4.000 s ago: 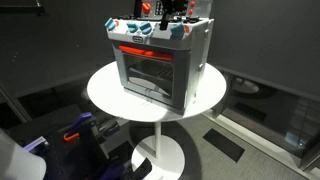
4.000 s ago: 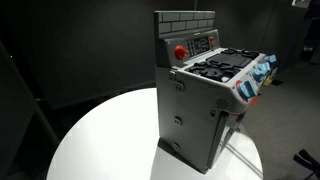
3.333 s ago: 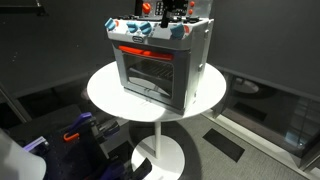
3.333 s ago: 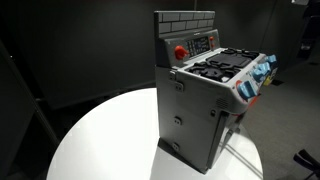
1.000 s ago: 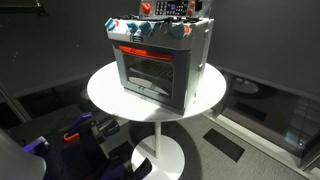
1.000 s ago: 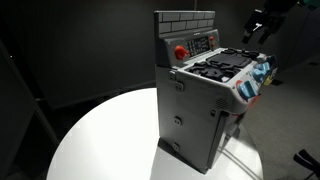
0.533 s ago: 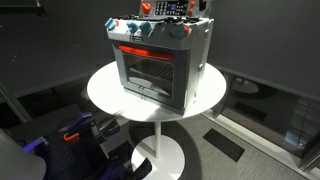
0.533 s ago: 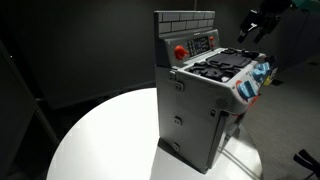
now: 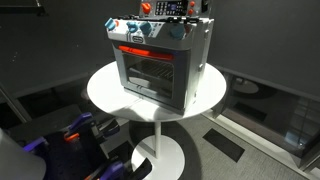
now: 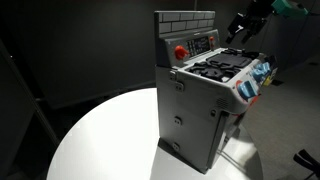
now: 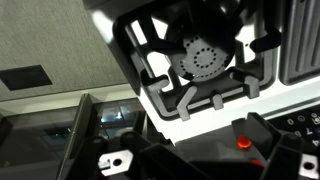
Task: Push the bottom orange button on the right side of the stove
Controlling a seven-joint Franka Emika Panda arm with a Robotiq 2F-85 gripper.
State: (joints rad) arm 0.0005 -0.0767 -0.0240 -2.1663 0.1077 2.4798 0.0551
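Note:
The stove [image 9: 160,65] is a small grey toy oven with a glass door, an orange-red strip, a white top and blue knobs; it stands on a round white table [image 9: 105,90]. It also shows from the side in an exterior view [image 10: 205,100], with a big red button [image 10: 180,52] on its brick-patterned back panel. My gripper [image 10: 240,28] hovers above the cooktop's far side, near the back panel, and looks open and empty. In the wrist view the gripper [image 11: 200,152] is above a black burner [image 11: 205,58], with a small orange button [image 11: 243,141] close beside its tip.
The table's pedestal base [image 9: 160,155] stands on a dark floor. Purple and orange equipment [image 9: 75,135] sits low beside the table. Blue knobs [image 10: 262,70] line the stove's front edge. The surroundings are dark.
The gripper has come into view from the upper side and moved steadily toward the stove's back panel, lower and closer over the cooktop. The stove has not moved.

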